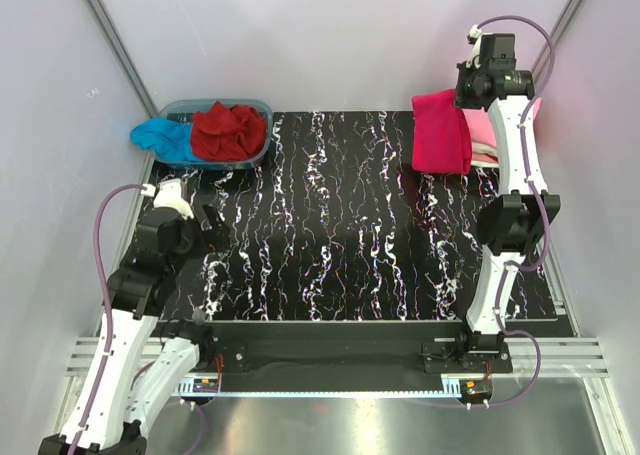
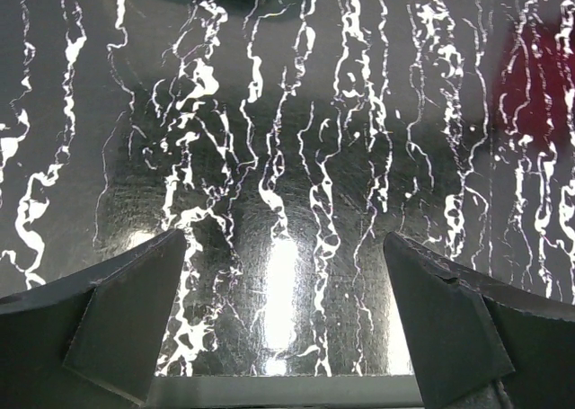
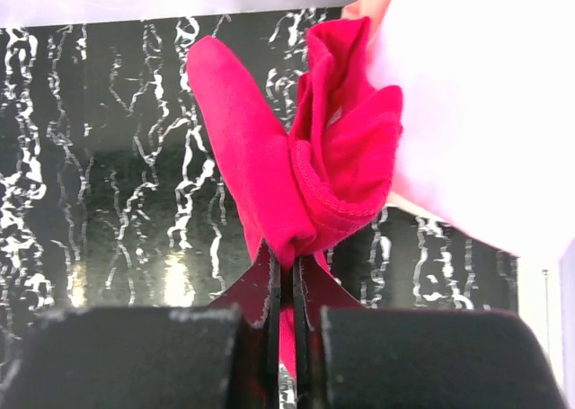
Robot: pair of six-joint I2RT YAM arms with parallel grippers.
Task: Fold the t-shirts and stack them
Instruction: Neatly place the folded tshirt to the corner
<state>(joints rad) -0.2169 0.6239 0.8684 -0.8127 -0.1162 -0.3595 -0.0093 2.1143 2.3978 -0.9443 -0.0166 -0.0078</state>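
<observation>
Down at the near left, the left tool (image 1: 212, 225) is hovering over the black, white-veined desk (image 1: 330, 235), its jaws standing wide and released with nothing between them; its wrist view is showing only bare desk under the fingers (image 2: 126, 319). Moving up the right side, the right arm is reaching to the far right corner, where the right tool (image 3: 286, 265) is clenching tight on a bunched edge of the pinkish-red t-shirt (image 3: 260, 157). That shirt is hanging folded above the far right of the desk, overlapping the left side of the pale pink t-shirt (image 1: 482, 127). Across at the far left corner, the tub (image 1: 180, 107) is holding the crumpled dark red t-shirt (image 1: 230, 130), and the turquoise t-shirt (image 1: 160, 137) is spilling over its left rim.
</observation>
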